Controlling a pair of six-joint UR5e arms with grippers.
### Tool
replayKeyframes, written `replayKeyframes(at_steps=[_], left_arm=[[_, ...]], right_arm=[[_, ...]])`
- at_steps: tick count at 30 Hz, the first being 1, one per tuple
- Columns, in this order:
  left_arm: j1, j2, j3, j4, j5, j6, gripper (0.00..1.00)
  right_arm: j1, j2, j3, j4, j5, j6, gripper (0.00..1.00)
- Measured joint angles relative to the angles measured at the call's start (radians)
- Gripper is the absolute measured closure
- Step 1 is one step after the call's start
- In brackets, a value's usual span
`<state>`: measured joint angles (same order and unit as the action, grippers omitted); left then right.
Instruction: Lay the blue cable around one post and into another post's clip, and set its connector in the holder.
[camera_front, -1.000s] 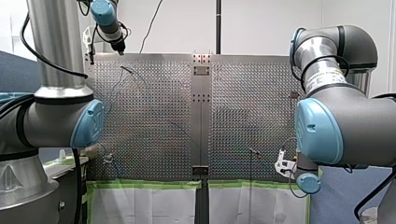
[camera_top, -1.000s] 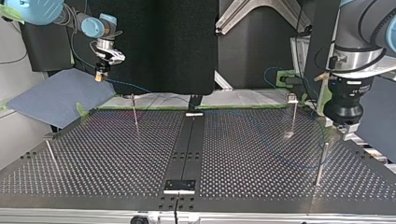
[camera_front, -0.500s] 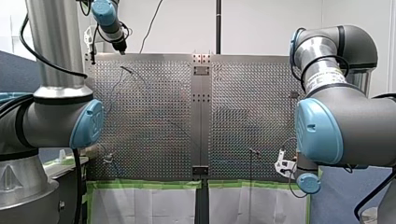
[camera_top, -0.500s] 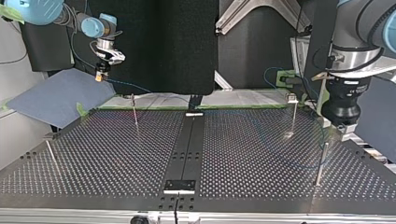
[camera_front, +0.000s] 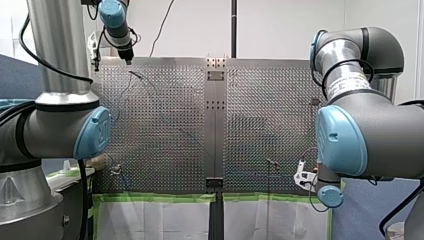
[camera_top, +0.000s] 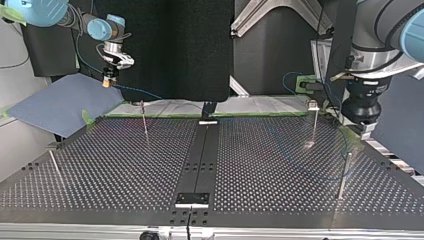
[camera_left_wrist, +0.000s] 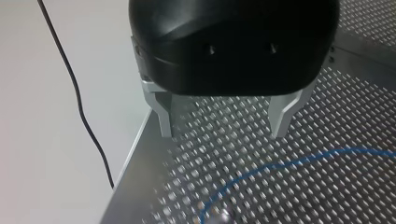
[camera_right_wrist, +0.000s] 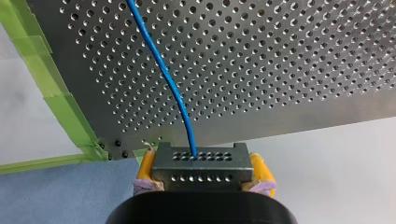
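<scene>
Right gripper (camera_right_wrist: 202, 163) pinches the connector (camera_right_wrist: 202, 171) between yellow pads (camera_right_wrist: 145, 169), just past the table (camera_top: 125, 165) edge, at 10 o'clock in the top view. Cable (camera_right_wrist: 163, 74) runs from the connector ahead over the perforations. Left gripper (camera_left_wrist: 224, 123), 3 o'clock in the top view: metal fingers (camera_left_wrist: 163, 114) spread, nothing between, cable looping on the table beneath.

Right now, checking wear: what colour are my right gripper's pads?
Yellow pads, seen best in the right wrist view.
</scene>
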<state>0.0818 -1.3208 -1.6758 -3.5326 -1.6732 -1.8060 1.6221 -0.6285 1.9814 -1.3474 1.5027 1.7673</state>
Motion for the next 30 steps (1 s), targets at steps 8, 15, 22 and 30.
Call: replayKeyframes(at_steps=[8,15,22,30], left_arm=[[0.002,0.001,-0.002,-0.031,-0.076,0.015,0.00],[0.002,0.006,-0.002,-0.039,-0.134,0.020,0.00],[0.003,0.008,-0.002,-0.040,-0.156,0.022,0.00],[0.000,0.006,-0.002,-0.040,-0.157,0.026,0.00]], right_arm=[[0.001,0.000,0.000,0.000,-0.001,0.000,1.00],[0.001,0.000,0.000,0.000,-0.004,0.000,1.00],[0.003,0.000,0.000,0.000,-0.007,-0.001,1.00],[0.005,0.000,0.000,0.000,-0.007,-0.002,1.00]])
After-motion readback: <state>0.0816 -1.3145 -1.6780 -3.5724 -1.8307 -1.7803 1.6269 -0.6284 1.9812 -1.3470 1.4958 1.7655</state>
